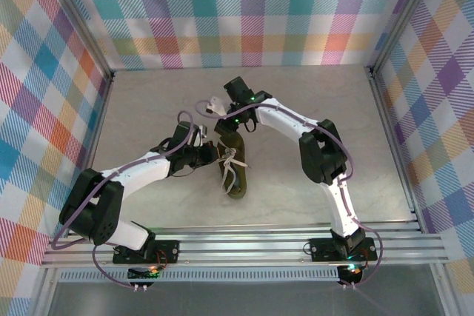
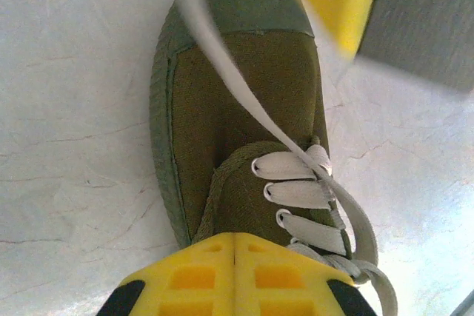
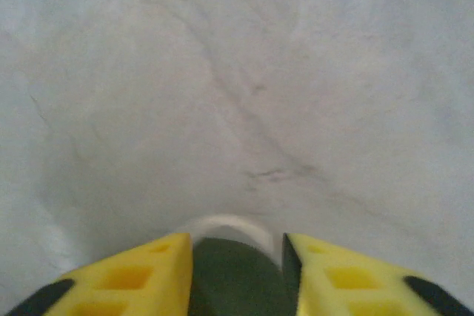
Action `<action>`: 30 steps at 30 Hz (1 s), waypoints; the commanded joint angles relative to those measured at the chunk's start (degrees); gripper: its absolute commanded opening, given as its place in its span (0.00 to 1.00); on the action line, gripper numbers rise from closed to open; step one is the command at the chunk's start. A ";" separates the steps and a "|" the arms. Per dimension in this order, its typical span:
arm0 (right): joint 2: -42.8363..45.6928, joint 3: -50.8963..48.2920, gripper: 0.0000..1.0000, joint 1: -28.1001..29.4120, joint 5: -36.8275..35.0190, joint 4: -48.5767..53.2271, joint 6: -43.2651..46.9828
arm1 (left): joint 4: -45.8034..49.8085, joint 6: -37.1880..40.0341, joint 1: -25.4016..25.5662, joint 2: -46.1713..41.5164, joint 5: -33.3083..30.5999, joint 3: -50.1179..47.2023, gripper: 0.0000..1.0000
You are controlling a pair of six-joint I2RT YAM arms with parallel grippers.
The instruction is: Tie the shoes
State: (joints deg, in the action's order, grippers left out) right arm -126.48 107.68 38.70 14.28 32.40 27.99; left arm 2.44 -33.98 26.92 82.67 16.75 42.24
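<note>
Two end effectors work the olive shoe (image 1: 234, 164) lying mid-way across the worktop (image 1: 148, 101), toe toward the far edge: the left end effector (image 2: 234, 238) clenched over the eyelets, the right end effector (image 3: 237, 246) parted at the toe, best closing squarely on the cream lace (image 2: 237, 78) before pulling.

We see a pale marbled table (image 1: 318, 101), plaid walls (image 1: 244, 12) from nine through three o'clock, and metal rails (image 1: 244, 240) at six.

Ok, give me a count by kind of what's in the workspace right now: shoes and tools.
shoe: 1
tools: 2 (left tool, right tool)
Total: 3
</note>
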 commanded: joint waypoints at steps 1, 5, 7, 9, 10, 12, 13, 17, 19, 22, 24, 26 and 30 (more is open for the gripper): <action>2.33 0.20 0.48 -0.79 4.07 3.27 -8.74 | -2.55 -2.15 0.50 -1.37 -1.20 -0.72 0.00; 11.68 -7.99 0.53 -2.32 4.73 2.18 -13.82 | -0.97 -1.24 0.50 -1.63 -1.67 0.02 0.00; 16.44 -13.58 0.54 -3.07 6.35 0.81 -13.85 | -0.31 -0.71 0.50 -1.79 -1.86 0.43 0.00; 20.89 -20.65 0.54 -3.37 7.26 -1.25 -10.74 | 0.75 -0.13 0.49 -1.62 -1.86 1.27 0.00; 22.23 -23.41 0.54 -3.37 7.58 -1.74 -8.80 | 1.21 0.17 0.50 -1.47 -1.75 1.64 0.00; 23.79 -28.46 0.54 -3.37 7.19 -1.54 -5.49 | 1.75 0.49 0.51 -1.16 -1.21 2.25 0.00; 23.82 -29.68 0.54 -3.36 7.03 -0.96 -4.39 | 2.10 0.57 0.51 -1.07 -1.12 2.47 0.00; 21.69 -32.94 0.54 -3.28 8.21 0.95 -1.82 | 3.45 0.58 0.49 -1.07 -1.09 2.76 0.00; 20.23 -32.80 0.54 -3.19 9.94 1.68 -1.36 | 3.70 0.50 0.48 -1.35 -1.28 2.45 0.00; 18.29 -32.24 0.54 -3.01 11.23 1.70 -1.39 | 4.19 0.50 0.49 -1.72 -1.37 2.26 0.00; 16.96 -31.44 0.54 -2.93 12.08 1.99 -1.23 | 4.33 0.50 0.50 -1.99 -1.55 2.13 0.00; 15.65 -30.51 0.54 -2.84 11.66 2.01 -1.28 | 4.42 0.49 0.48 -2.05 -1.70 2.17 0.00; 13.56 -28.21 0.49 -2.75 11.92 4.28 -0.28 | 4.68 0.49 0.50 -2.03 -1.80 2.43 0.00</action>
State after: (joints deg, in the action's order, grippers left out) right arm -111.46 77.12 35.64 23.73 34.68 25.65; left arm 5.89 -34.48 26.94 81.97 15.33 43.48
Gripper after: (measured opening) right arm 0.508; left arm 0.062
